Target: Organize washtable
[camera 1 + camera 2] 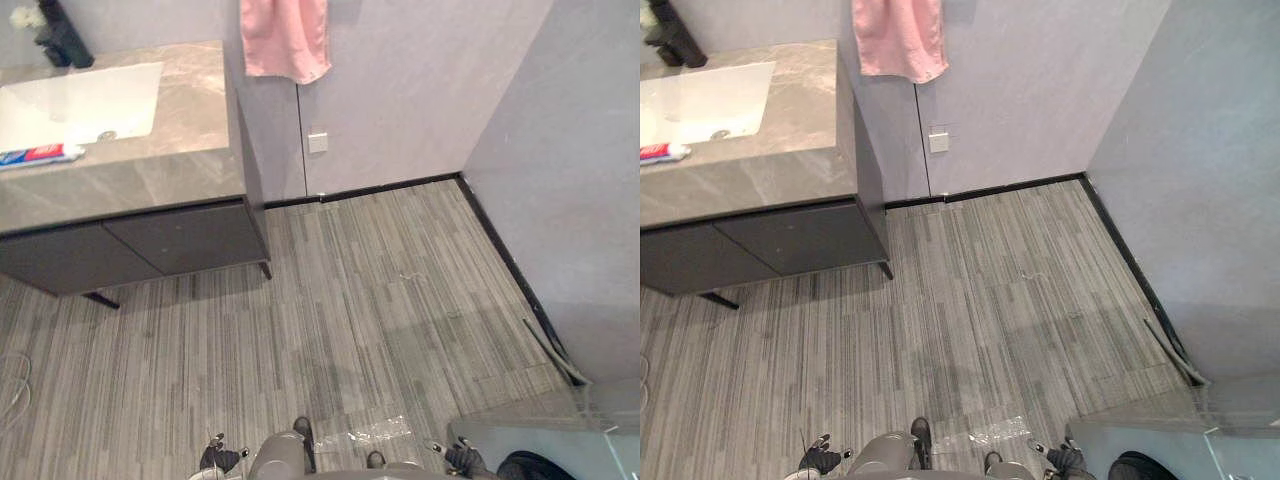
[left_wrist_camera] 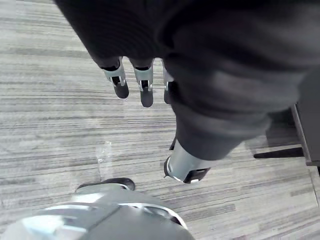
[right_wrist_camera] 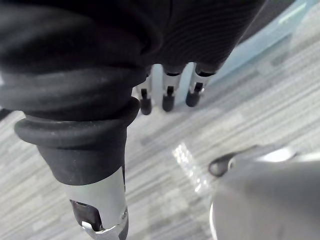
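The washtable (image 1: 180,150) stands at the far left, a grey stone top with a white sink (image 1: 80,100) set into it. A toothpaste tube (image 1: 40,155) lies on the top in front of the sink, and a black tap (image 1: 62,35) rises behind it. Both hands hang low over the floor, well short of the table. My left hand (image 1: 220,458) has relaxed fingers (image 2: 132,82) and holds nothing. My right hand (image 1: 466,460) is the same, its fingers (image 3: 167,97) straight and empty.
A dark cabinet (image 1: 150,245) on thin legs sits under the stone top. A pink towel (image 1: 286,38) hangs on the back wall above a white socket (image 1: 317,141). A glass panel (image 1: 560,430) and a hose (image 1: 550,350) are at the lower right by the side wall.
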Controlling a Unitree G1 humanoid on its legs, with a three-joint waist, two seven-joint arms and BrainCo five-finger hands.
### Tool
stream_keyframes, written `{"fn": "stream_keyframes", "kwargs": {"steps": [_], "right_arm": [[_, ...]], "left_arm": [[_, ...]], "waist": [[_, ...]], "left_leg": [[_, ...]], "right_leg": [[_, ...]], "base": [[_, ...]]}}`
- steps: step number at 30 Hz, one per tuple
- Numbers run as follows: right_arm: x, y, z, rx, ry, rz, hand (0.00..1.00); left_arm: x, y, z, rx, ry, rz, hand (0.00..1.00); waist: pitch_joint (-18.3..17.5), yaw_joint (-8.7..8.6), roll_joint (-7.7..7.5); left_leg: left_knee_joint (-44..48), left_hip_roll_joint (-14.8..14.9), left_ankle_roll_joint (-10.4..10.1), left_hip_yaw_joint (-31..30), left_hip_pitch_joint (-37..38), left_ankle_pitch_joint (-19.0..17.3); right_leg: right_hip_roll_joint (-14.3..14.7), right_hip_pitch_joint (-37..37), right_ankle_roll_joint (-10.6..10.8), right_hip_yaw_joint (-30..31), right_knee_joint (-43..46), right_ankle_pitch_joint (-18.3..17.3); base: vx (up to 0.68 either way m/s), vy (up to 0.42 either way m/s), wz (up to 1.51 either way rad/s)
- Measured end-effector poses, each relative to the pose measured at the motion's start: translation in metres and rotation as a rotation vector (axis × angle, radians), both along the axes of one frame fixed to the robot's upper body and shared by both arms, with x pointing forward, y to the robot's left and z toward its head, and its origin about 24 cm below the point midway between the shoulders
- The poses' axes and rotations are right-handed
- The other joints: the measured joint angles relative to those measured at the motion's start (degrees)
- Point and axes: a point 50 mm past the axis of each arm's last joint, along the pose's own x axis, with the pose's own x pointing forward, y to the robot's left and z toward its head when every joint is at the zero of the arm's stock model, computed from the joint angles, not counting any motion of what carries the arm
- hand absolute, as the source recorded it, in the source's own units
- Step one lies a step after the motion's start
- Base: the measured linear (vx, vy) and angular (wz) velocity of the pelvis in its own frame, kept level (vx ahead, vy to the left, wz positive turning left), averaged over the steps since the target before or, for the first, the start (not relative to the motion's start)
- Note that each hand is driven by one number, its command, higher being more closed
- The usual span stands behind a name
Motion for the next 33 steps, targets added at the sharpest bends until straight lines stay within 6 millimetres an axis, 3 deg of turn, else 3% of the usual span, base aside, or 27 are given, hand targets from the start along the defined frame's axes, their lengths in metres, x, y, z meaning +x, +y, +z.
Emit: {"fn": "stream_keyframes", "kwargs": {"steps": [1,2,5,9,11,12,16,18,19,20,22,24,27,30,31,32,33], "right_arm": [[0.003,-0.001,0.001,-0.001,-0.01,0.009,0.0],[0.005,-0.001,0.002,-0.003,-0.019,0.015,0.0],[0.012,0.001,0.004,-0.006,-0.034,0.042,0.0],[0.023,0.004,0.005,0.002,-0.05,0.053,0.0],[0.022,0.005,0.004,0.005,-0.039,0.055,0.0],[0.021,0.004,0.003,0.009,-0.033,0.047,0.0],[0.026,-0.003,0.005,0.011,-0.066,-0.011,0.0],[0.024,-0.002,0.005,0.016,-0.066,-0.03,0.0],[0.022,-0.001,0.004,0.019,-0.059,-0.029,0.0],[0.021,-0.001,0.004,0.016,-0.059,-0.026,0.0],[0.021,-0.002,0.005,0.012,-0.065,-0.028,0.0],[0.024,-0.002,0.006,0.016,-0.08,-0.032,0.0],[0.022,0.0,0.006,0.024,-0.078,-0.047,0.0],[0.021,0.001,0.005,0.028,-0.072,-0.049,0.0],[0.021,0.001,0.005,0.027,-0.071,-0.045,0.0],[0.02,0.005,0.003,0.037,-0.059,-0.043,0.0],[0.023,0.008,0.003,0.046,-0.061,-0.033,0.0]], "left_arm": [[0.005,-0.002,0.001,-0.003,-0.012,-0.01,0.0],[0.016,-0.006,0.003,-0.01,-0.036,-0.026,0.0],[0.034,-0.02,0.006,-0.036,-0.077,-0.071,0.0],[0.051,-0.039,0.009,-0.069,-0.109,-0.126,0.0],[0.048,-0.043,0.006,-0.071,-0.091,-0.157,0.0],[0.044,-0.042,0.004,-0.07,-0.072,-0.158,0.0],[0.04,-0.046,0.002,-0.085,-0.056,-0.147,0.0],[0.042,-0.048,0.003,-0.095,-0.067,-0.127,0.0],[0.048,-0.049,0.006,-0.103,-0.098,-0.099,0.0],[0.052,-0.049,0.009,-0.113,-0.126,-0.069,0.0],[0.055,-0.049,0.011,-0.116,-0.151,-0.052,0.0],[0.059,-0.051,0.014,-0.119,-0.175,-0.051,0.0],[0.063,-0.052,0.016,-0.128,-0.19,-0.041,0.0],[0.064,-0.055,0.017,-0.137,-0.203,-0.049,0.0],[0.064,-0.055,0.016,-0.134,-0.201,-0.054,0.0],[0.062,-0.053,0.015,-0.128,-0.194,-0.061,0.0],[0.061,-0.051,0.015,-0.122,-0.189,-0.064,0.0]], "waist": [[0.04,0.63,0.23],[0.21,1.34,0.48],[0.47,0.67,1.05],[0.64,-0.7,0.25],[0.97,-1.68,-0.42],[1.27,-3.0,-0.61],[1.84,-3.64,2.08],[1.97,-3.63,1.9],[2.36,-3.52,1.41],[2.8,-3.22,1.46],[3.0,-2.06,1.9],[3.06,-1.72,1.91],[3.1,-1.06,1.69],[3.06,-0.34,1.43],[2.9,0.02,1.55],[1.95,0.04,0.73],[1.64,-0.11,0.21]], "left_leg": [[-1.18,0.09,0.15,1.49,2.09,-0.06],[-2.34,0.65,0.37,2.61,5.28,-0.17],[-6.12,0.79,0.62,3.35,10.58,-0.39],[-9.17,1.74,-1.07,3.11,12.67,-1.51],[-8.78,1.84,-3.01,2.43,14.21,-2.65],[-8.41,1.8,-4.03,-0.36,15.26,-3.06],[-7.99,4.17,-6.17,-6.09,15.62,-1.83],[-1.59,5.12,-7.05,-7.52,13.87,-2.19],[8.85,6.09,-7.69,-9.24,10.34,-2.16],[22.32,8.15,-9.78,-10.27,4.62,-0.79],[35.6,11.13,-8.72,-9.21,-1.13,-1.79],[37.12,11.32,-6.99,-6.69,-5.14,-2.89],[25.72,9.38,-5.82,-2.73,-7.01,-3.6],[4.11,3.51,-6.59,-2.55,-6.94,-0.24],[-1.11,2.0,-5.42,-2.76,-6.52,6.65],[-2.63,-0.18,-2.07,-1.96,-5.26,7.66],[-2.51,-0.82,-0.76,-1.67,-5.35,7.29]], "right_leg": [[0.38,-1.94,0.29,-0.4,5.55,-0.11],[0.31,-5.0,2.2,-3.67,13.75,-0.06],[-2.41,-8.48,0.24,-13.5,20.37,-1.91],[-3.33,-14.16,-0.7,-20.55,14.04,-1.27],[-2.53,-14.76,-2.34,-21.36,4.51,4.97],[-2.05,-13.28,-3.54,-21.34,4.25,9.58],[-0.41,-13.35,-5.54,-22.27,7.98,4.64],[-0.33,-11.32,-6.07,-23.19,8.01,3.15],[-0.31,-8.87,-6.5,-23.77,7.43,1.96],[0.42,-5.86,-7.23,-24.23,6.48,0.96],[1.72,-2.75,-8.71,-23.65,6.03,-1.01],[1.62,0.23,-8.21,-22.68,5.11,-2.01],[0.25,3.7,-6.43,-21.83,2.47,-2.2],[-2.58,7.84,-3.51,-22.0,-2.03,-2.82],[-3.42,9.69,-2.41,-21.84,-3.92,-3.05],[-4.54,10.83,-1.95,-20.99,-6.19,-2.65],[-5.21,10.74,-1.42,-20.47,-6.76,-1.57]], "base": [[0.23,0.129,-0.67],[0.22,0.11,-0.69],[0.16,0.053,-0.3],[0.15,-0.062,-0.05],[0.23,-0.164,0.15],[0.25,-0.151,0.33],[0.31,-0.267,0.04],[0.25,-0.236,0.25],[0.21,-0.201,0.35],[0.2,-0.172,0.21],[0.23,-0.072,-0.22],[0.23,-0.002,-0.29],[0.3,0.118,-0.14],[0.34,0.194,0.1],[0.51,0.307,0.0],[0.46,0.239,0.01],[0.48,0.225,0.06]]}}
